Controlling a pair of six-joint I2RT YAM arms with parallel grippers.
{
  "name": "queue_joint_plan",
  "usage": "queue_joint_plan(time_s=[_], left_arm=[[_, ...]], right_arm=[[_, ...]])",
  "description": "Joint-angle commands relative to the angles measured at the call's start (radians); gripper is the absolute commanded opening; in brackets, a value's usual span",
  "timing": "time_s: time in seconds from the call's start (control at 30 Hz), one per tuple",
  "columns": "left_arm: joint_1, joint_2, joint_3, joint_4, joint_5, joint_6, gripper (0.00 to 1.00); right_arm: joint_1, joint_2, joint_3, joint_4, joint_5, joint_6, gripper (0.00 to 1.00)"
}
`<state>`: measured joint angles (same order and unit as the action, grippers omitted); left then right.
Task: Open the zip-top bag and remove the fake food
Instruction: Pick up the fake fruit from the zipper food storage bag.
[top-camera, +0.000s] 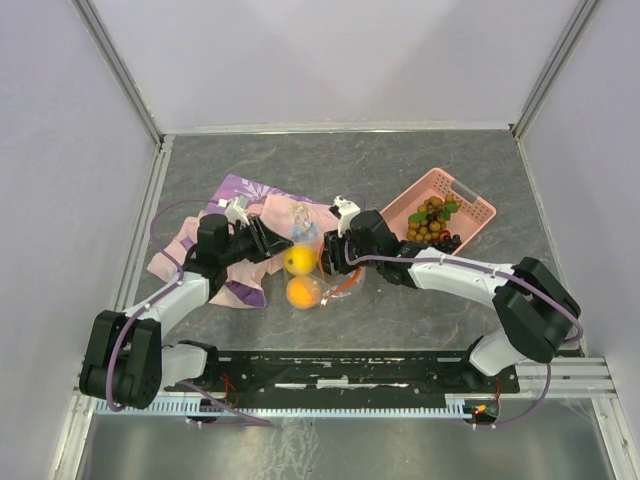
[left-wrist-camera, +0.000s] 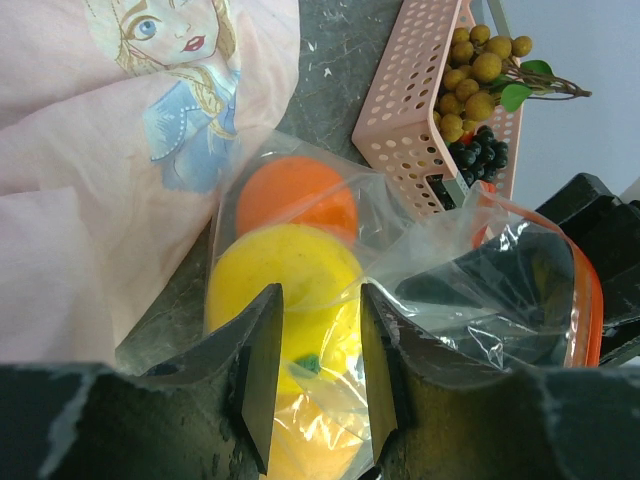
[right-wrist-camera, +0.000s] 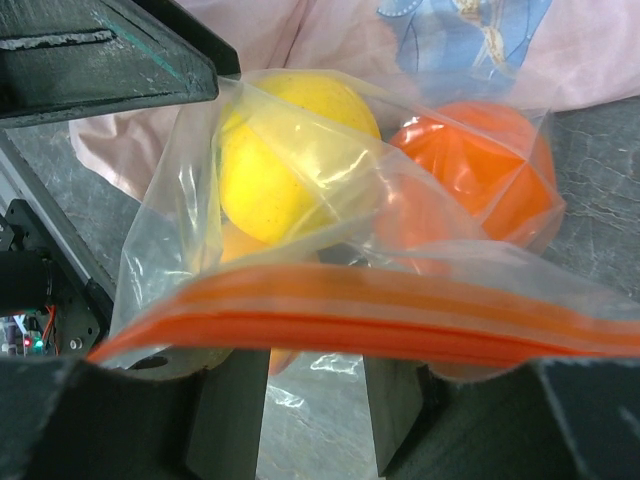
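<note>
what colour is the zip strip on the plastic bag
Orange-red. The zip strip of the zip-top bag shows best in the right wrist view.

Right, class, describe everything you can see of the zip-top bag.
The zip-top bag is clear, crinkled, glossy plastic with an orange-red zip strip along its mouth. Inside show a yellow fruit and an orange fruit. It lies on the grey table beside the pink cloth, between both arms: the left gripper straddles its bottom end, the strip lies across the right gripper. Whether the zip is open is unclear.
</note>
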<state>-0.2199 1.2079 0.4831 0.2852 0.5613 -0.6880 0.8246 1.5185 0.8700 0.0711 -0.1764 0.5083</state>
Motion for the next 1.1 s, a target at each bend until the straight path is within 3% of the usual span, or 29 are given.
queue_joint_plan(time_s=[0.0,0.3,0.4,0.63,1.07], left_arm=[[0.005,-0.01,-0.007,0.039,0.035,-0.013,0.44],[0.004,-0.066,-0.032,-0.08,-0.033,0.032,0.59],[0.003,-0.078,-0.043,-0.081,-0.026,0.029,0.59],[0.004,-0.089,-0.064,-0.062,-0.001,0.014,0.4],[-0.001,-0.067,-0.095,0.015,0.064,-0.024,0.14]], right_arm=[[0.002,0.019,0.007,0.083,-0.04,0.023,0.48],[0.003,0.064,0.023,0.127,-0.065,0.043,0.49],[0.002,0.092,0.038,0.145,-0.082,0.057,0.49],[0.002,0.139,0.053,0.205,-0.129,0.092,0.52],[0.002,0.188,0.07,0.285,-0.174,0.142,0.66]])
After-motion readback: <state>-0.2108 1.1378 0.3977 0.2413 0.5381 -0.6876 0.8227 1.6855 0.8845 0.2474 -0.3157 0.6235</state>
